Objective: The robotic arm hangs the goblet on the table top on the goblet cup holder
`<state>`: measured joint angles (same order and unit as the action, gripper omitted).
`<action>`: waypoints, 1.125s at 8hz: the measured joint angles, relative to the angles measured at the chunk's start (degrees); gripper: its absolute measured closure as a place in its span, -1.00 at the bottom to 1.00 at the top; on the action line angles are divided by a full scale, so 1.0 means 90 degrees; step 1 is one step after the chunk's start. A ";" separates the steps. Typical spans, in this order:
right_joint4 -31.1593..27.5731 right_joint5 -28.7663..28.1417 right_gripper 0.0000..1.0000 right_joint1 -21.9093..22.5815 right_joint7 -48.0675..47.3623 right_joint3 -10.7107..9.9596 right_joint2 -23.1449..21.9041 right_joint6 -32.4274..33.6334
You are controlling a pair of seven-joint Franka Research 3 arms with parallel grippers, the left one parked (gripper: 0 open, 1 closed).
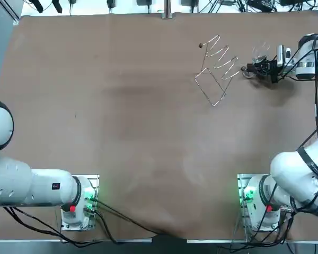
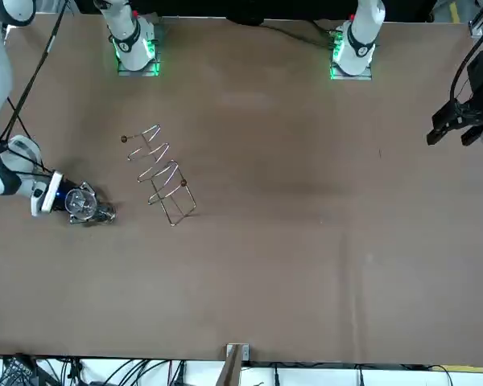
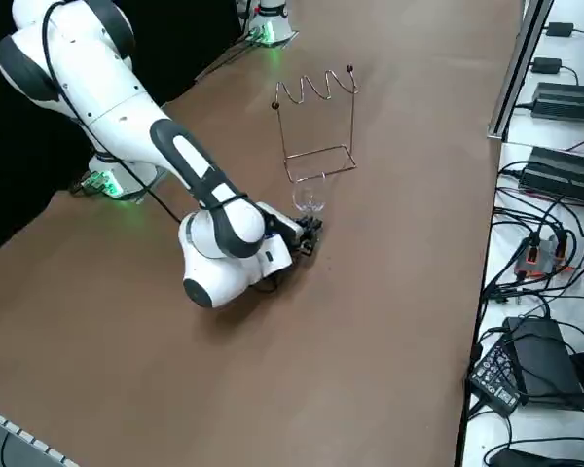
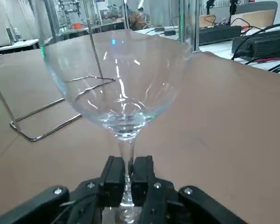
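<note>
Brown table [image 1: 122, 132], pincer [image 4: 127, 171] clamping goblet [image 4: 116, 79] beside holder [image 1: 216, 71]

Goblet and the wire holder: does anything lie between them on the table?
Nothing: the top view shows bare tabletop between the goblet and holder. The right tool grips its stem near the table.

Nothing legible here: no words, numbers or brands on the right end effector [image 4: 126, 176], far right on the worktop [image 1: 122, 132], clamping the goblet [image 4: 116, 79] stem.
</note>
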<state>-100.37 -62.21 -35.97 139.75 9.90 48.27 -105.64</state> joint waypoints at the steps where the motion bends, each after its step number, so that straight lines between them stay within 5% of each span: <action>1: 0.0018 0.0021 0.76 0.0002 -0.0008 -0.0063 -0.0027 -0.0003; 9: 0.0173 0.0866 0.76 0.0077 -0.0617 -0.0279 -0.0473 -0.0767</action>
<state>-98.82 -54.42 -35.27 134.19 7.38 44.01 -112.55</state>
